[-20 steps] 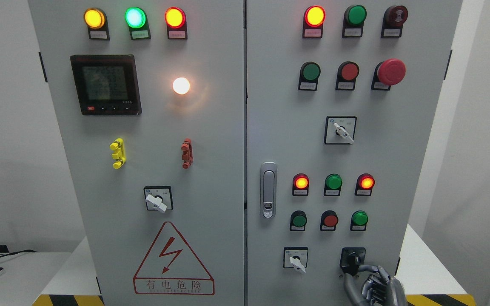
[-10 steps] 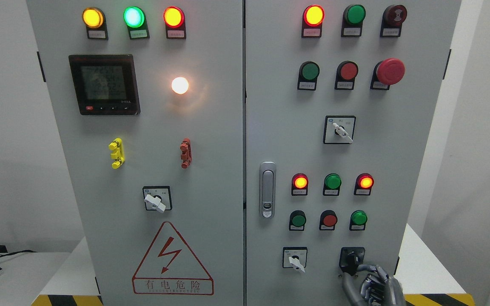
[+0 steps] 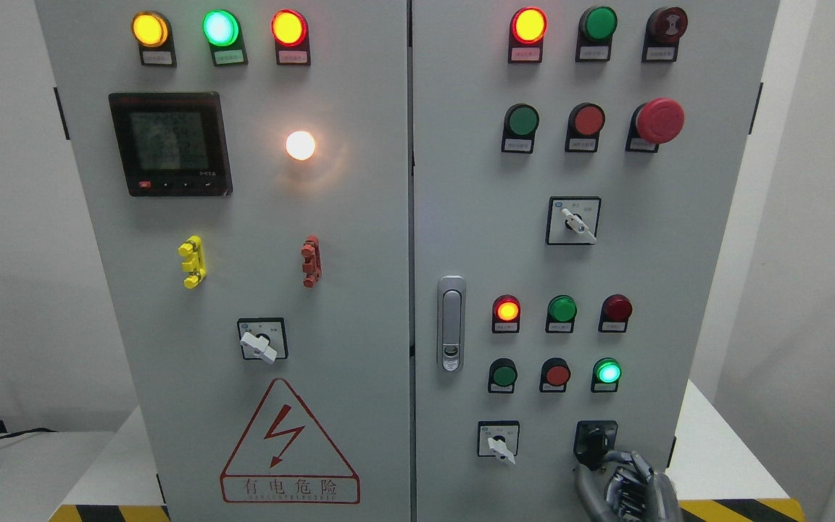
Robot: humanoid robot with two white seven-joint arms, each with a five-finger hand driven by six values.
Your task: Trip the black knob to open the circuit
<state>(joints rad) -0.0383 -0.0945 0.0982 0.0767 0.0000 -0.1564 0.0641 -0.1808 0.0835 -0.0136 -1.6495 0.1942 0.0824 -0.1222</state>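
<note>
Gripping the black knob (image 3: pixel 594 440) at the lower right of the frame, the right hand (image 3: pixel 624 487) has its fingers (image 3: pixel 619 458) pinched on the handle. Just above it, a green lamp (image 3: pixel 607 372) glows while a red lamp (image 3: pixel 616 308) sits dark, so the trip looks done. Over-twisting could strain the switch; a careless pull-away might flick it back or brush the white selector (image 3: pixel 499 441) to its left.

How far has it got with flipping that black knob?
Probably done: above the black knob, the right-hand red lamp is now dark and the green lamp below it has lit up, both changed since a second ago. In hand: the right hand still has fingers on the knob. Left: let go and withdraw.
</note>
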